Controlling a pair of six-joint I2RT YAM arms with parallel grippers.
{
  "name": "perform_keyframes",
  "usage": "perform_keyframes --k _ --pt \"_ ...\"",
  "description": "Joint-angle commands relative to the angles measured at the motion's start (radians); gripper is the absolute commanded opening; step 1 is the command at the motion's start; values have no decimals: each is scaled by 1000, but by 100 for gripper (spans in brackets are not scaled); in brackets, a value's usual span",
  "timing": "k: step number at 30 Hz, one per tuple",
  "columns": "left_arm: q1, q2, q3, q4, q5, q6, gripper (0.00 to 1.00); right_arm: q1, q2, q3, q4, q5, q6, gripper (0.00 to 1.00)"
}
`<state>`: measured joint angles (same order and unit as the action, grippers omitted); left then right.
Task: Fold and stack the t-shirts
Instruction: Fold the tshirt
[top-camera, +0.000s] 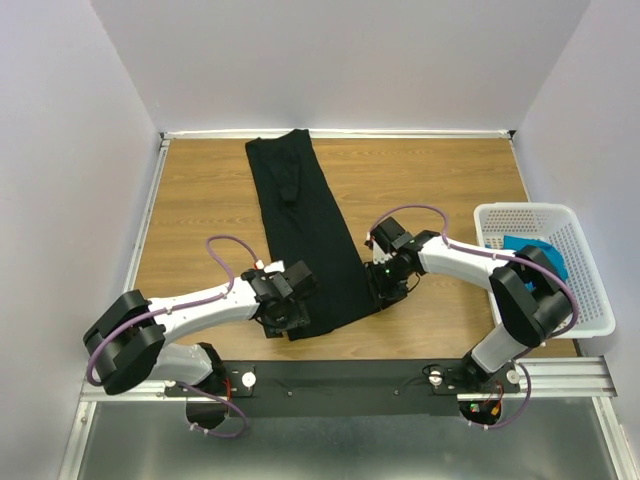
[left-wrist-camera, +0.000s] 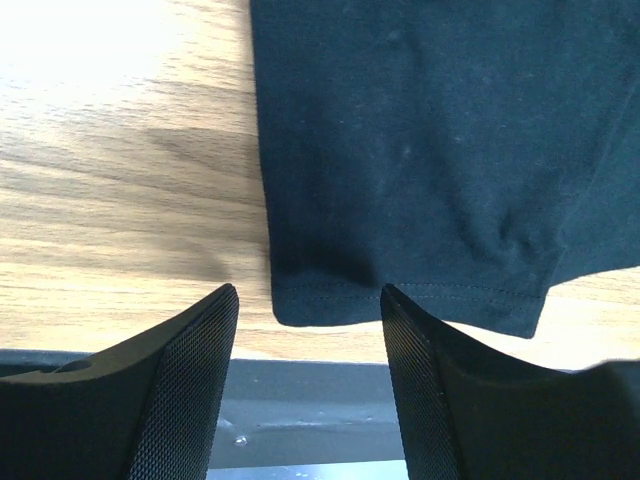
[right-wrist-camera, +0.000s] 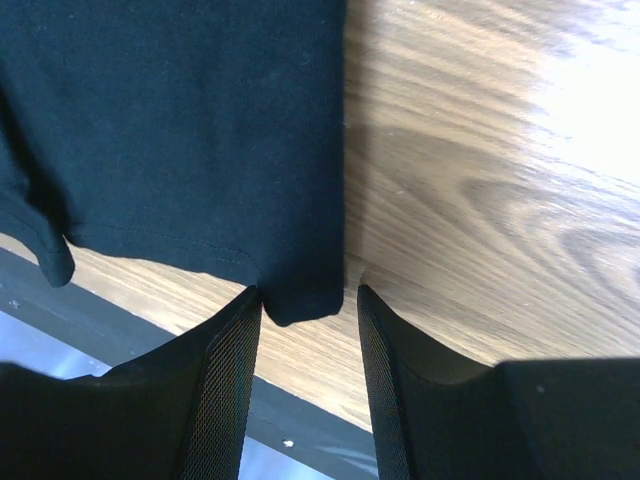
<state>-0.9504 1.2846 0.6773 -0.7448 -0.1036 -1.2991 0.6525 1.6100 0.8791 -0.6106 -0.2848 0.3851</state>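
Lying as 1 long folded strip, the black t-shirt (top-camera: 305, 225) runs from the far middle of the table (top-camera: 200, 200) to its near edge. The left gripper (left-wrist-camera: 305, 295) and right gripper (right-wrist-camera: 308, 295) both stand open, each straddling 1 near hem corner. The teal t-shirt (top-camera: 535, 250) sits in the basket (top-camera: 592, 300) at right.
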Motion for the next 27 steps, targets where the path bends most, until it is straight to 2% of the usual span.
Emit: perform_keyframes --k 1,6,19,23,25,26,27 --pt "-7 16 -9 30 12 9 65 18 42 -34 14 50 17 51" --pt "-8 35 -16 53 25 20 63 16 48 -29 15 61 26 50" --pt "-10 97 -33 30 19 21 49 21 76 -19 15 75 38 44" --pt "-10 104 -33 28 12 29 36 21 88 -15 15 73 37 36" --pt "-10 117 -28 27 15 37 27 24 96 -15 15 67 37 26" --pt "-10 122 -24 21 16 47 14 24 97 -15 14 62 37 15" --pt "-10 122 -21 19 18 53 7 24 99 -15 14 50 37 10"
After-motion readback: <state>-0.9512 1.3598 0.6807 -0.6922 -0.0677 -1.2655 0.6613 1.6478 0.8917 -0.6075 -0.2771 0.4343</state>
